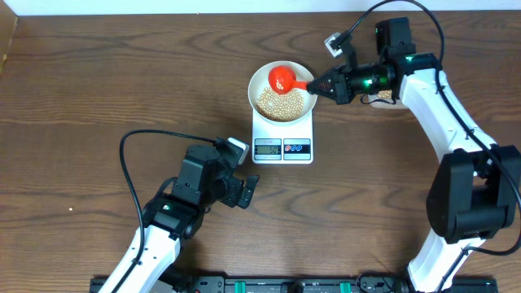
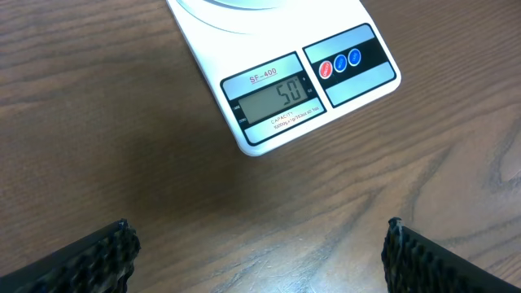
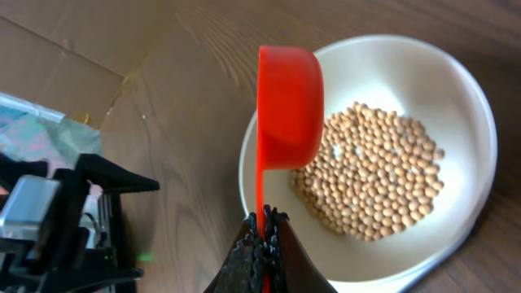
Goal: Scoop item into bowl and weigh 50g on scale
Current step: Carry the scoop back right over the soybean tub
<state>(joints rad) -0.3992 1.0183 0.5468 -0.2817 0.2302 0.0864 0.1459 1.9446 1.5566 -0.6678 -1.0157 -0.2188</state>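
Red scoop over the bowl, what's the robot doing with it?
The robot is weighing beans. Its right gripper is shut on the handle of the red scoop, holding it over the white bowl. The bowl sits on the scale with a pile of beans in it, and the display reads 50. The left gripper is open and empty, by the scale's display end.

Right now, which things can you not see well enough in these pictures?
- Overhead: tub, mostly hidden behind the right arm.
- Right wrist: scoop, its inside faces away.
- Right wrist: scale, covered by the bowl.
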